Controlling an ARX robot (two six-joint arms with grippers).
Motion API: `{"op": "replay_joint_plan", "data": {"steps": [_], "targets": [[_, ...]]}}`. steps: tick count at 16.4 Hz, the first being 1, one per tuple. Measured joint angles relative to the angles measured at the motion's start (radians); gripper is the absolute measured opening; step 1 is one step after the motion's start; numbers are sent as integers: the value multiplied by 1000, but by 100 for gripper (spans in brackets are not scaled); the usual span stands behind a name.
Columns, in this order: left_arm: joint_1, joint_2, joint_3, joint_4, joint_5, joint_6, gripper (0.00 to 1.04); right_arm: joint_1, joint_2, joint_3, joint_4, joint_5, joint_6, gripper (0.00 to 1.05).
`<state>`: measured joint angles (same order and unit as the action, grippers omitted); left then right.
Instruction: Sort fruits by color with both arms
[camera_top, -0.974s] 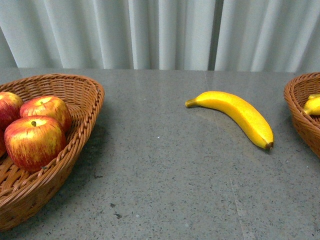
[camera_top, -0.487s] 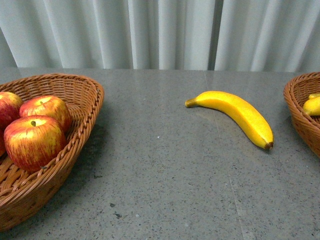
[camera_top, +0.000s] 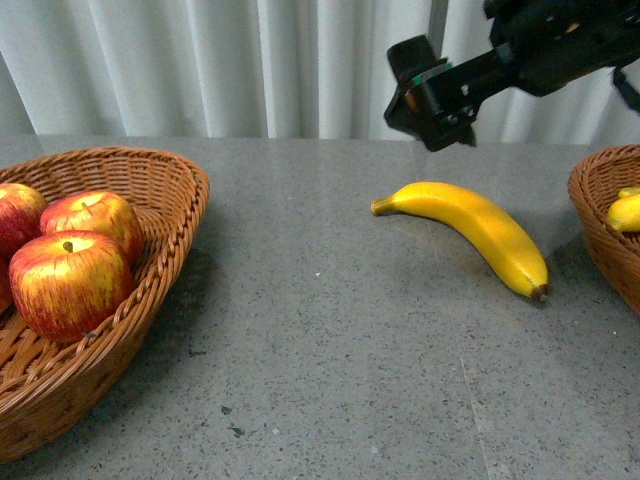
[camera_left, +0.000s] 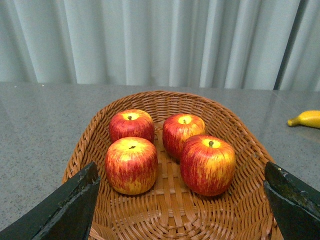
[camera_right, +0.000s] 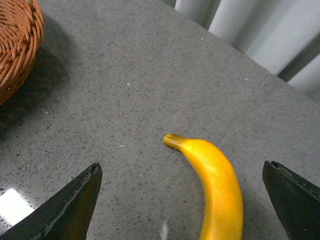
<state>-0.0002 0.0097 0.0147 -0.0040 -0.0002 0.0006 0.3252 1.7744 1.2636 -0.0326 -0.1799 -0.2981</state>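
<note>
Apples sorted; one banana waiting.
Four fill the left basket, the left gripper wide open near them; the loose one lies on the surface, the right gripper spread wide above it, likely to carry it to the right basket.

No text, label, brand, number or sign can be read in any of the views.
</note>
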Motion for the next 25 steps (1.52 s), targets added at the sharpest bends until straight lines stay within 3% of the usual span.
{"op": "replay_joint_plan", "data": {"steps": [3,11,22,24,25], "targets": [[0,0,0,0,0,0,98,14,138,108,-60,22,3,98],[0,0,0,0,0,0,98,-59,302,243,-163,129,-82,98],[0,0,0,0,0,0,98,-64,344,207,-152,166,-181,97],[0,0,0,0,0,0,98,-56,344,197,-144,158,-182,80],[0,0,0,0,0,0,98,-43,343,191,-141,158,-182,66]]}}
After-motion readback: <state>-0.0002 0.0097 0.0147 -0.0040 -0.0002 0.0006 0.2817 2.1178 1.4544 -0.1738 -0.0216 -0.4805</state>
